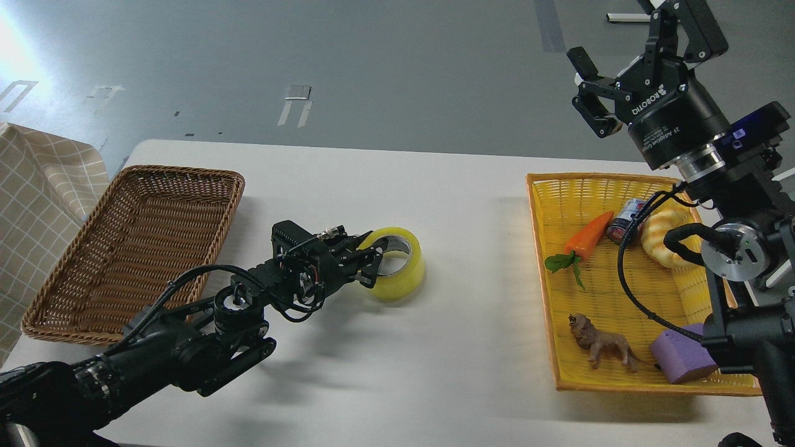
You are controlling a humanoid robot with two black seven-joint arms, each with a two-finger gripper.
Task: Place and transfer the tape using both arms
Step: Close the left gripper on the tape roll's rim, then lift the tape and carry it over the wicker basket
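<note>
The yellow tape [397,273] is near the middle of the white table [435,372], slightly tilted. My left gripper [371,264] comes in from the lower left and is shut on the roll's left wall, with one finger in the core and the other outside. My right gripper [633,59] is raised high at the upper right, above the far end of the yellow basket [546,310]. Its fingers are spread open and empty.
An empty brown wicker basket [68,310] lies at the left. The yellow basket holds a toy carrot [587,236], a small can [626,223], a croissant [658,239], a toy lion [599,347] and a purple block [680,360]. A checked cloth [37,205] hangs at the far left.
</note>
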